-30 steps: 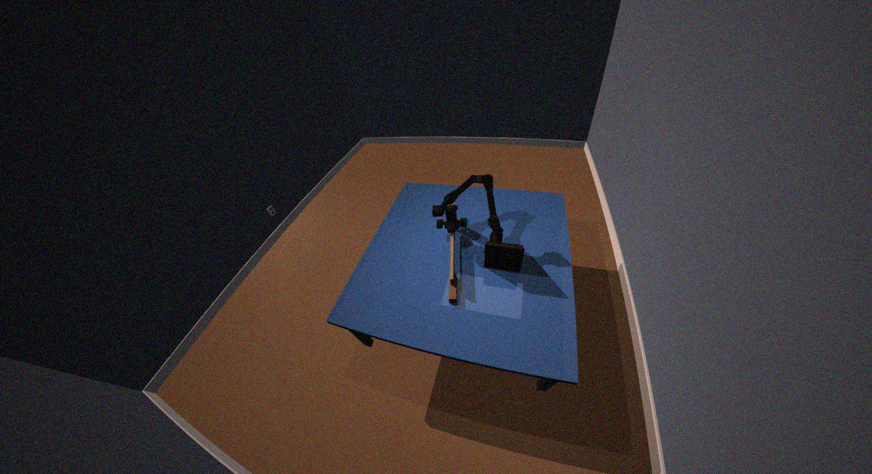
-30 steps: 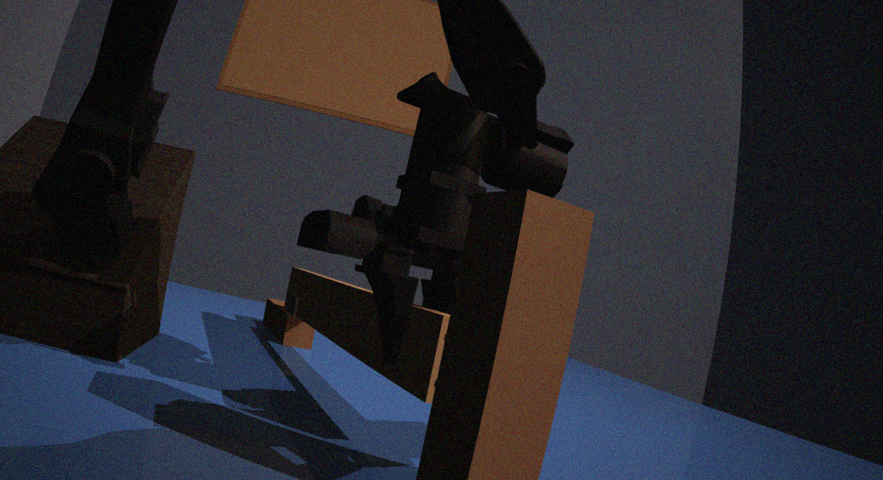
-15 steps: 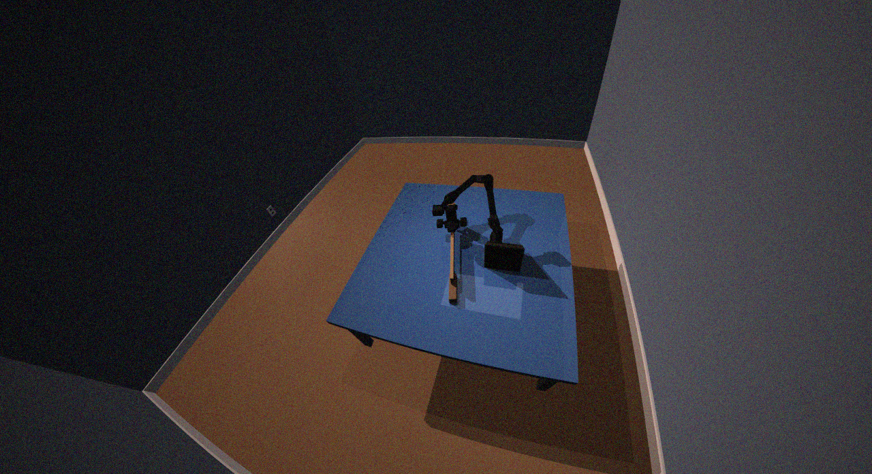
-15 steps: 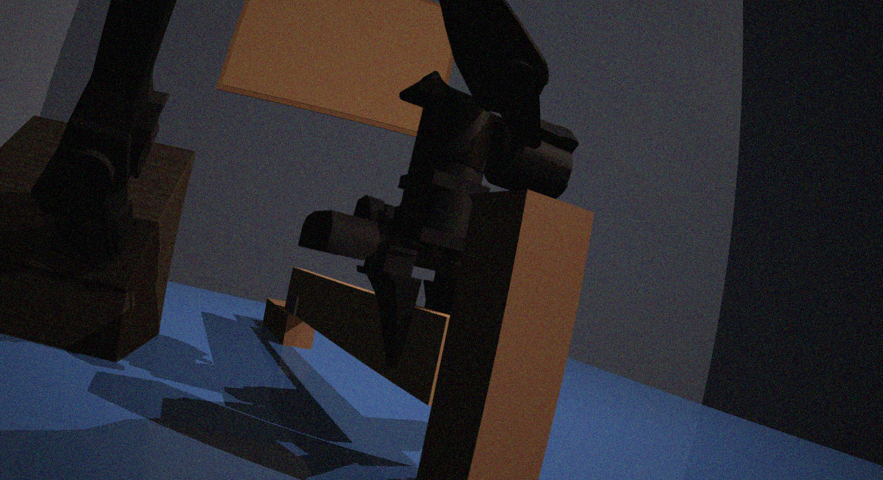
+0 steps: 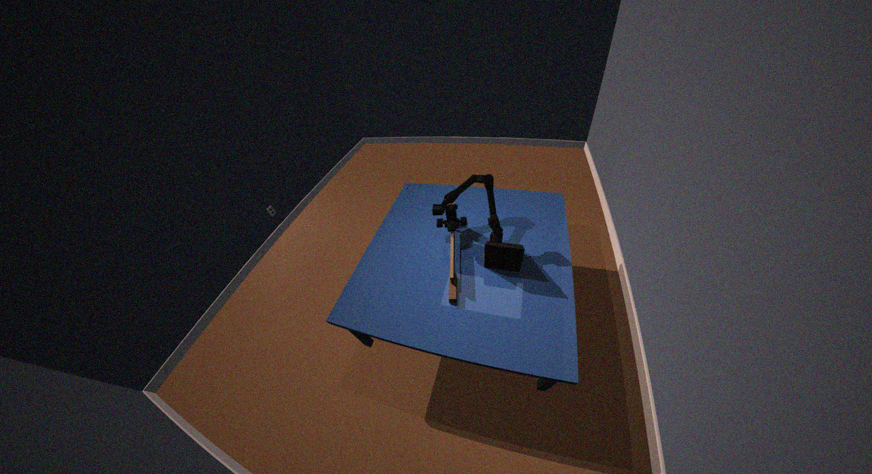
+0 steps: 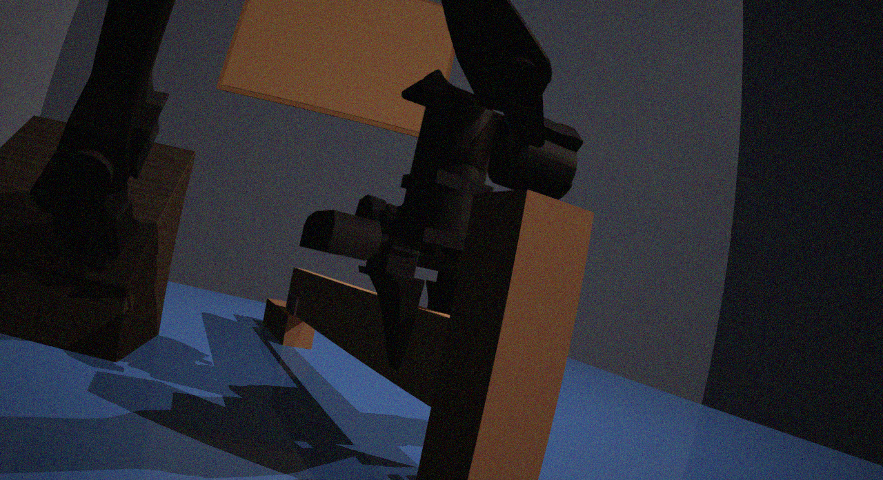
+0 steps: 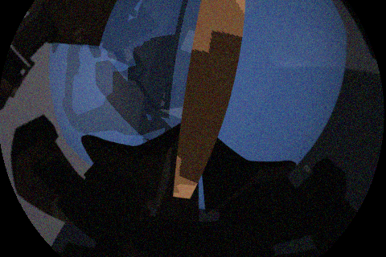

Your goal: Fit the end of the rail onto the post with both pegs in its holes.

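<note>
Exterior view, centre of the frame: the gripper (image 6: 407, 329) points down with its fingers narrow and clamped on the rail (image 6: 336, 314), near the rail's end by the post (image 6: 524, 329). The post, tall in the lower right centre, covers the rail's end, so the pegs, the holes and whether the end touches the post cannot be made out. The rail runs away to the left and its far end meets the small block (image 6: 287, 326) left of centre. It is brown wood, dark on its shadowed side with a lit top edge. The arm's base (image 6: 92, 249) is cut off at the left edge.

In the wrist view the rail (image 7: 211, 80) runs from bottom centre to top centre as a tan strip, half in shadow, over the blue table (image 7: 285, 80); the fingers are lost in darkness below.

In the top view the rail (image 5: 452, 270) is a thin strip at frame centre, beneath the gripper (image 5: 450, 224).
</note>
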You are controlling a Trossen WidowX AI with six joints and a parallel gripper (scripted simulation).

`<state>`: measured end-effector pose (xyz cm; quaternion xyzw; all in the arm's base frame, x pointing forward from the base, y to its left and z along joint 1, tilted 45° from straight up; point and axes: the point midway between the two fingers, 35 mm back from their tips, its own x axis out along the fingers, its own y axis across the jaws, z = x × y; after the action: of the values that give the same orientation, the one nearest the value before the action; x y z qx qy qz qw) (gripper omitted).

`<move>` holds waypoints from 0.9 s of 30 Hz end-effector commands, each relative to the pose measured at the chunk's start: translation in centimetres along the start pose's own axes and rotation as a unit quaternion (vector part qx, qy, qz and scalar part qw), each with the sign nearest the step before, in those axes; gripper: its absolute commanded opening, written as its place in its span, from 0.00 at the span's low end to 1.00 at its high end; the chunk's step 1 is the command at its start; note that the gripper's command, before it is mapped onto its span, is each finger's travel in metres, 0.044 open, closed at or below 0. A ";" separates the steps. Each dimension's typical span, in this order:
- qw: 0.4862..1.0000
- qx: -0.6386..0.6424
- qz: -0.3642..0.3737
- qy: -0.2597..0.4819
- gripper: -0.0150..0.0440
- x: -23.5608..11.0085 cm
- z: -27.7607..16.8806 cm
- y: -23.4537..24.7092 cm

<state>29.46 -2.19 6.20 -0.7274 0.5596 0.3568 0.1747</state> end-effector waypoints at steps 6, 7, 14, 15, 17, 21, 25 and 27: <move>1.000 0.000 -0.005 0.001 0.25 -0.3 -0.5 -0.1; 1.000 0.000 -0.005 0.001 0.25 -0.3 -0.6 -0.1; 1.000 0.000 -0.005 0.002 0.25 -0.3 -0.8 -0.1; 1.000 0.000 -0.005 0.002 0.25 -0.3 -0.8 -0.1; 1.000 0.000 -0.005 0.002 0.25 -0.3 -0.9 -0.1; 1.000 0.000 -0.005 0.002 0.25 -0.3 -1.0 -0.1; 1.000 0.000 -0.005 0.002 0.25 -0.3 -1.1 -0.1; 1.000 0.000 -0.005 0.002 0.25 -0.3 -1.2 -0.1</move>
<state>29.72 -2.73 6.78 -0.7274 0.5596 0.3567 0.1748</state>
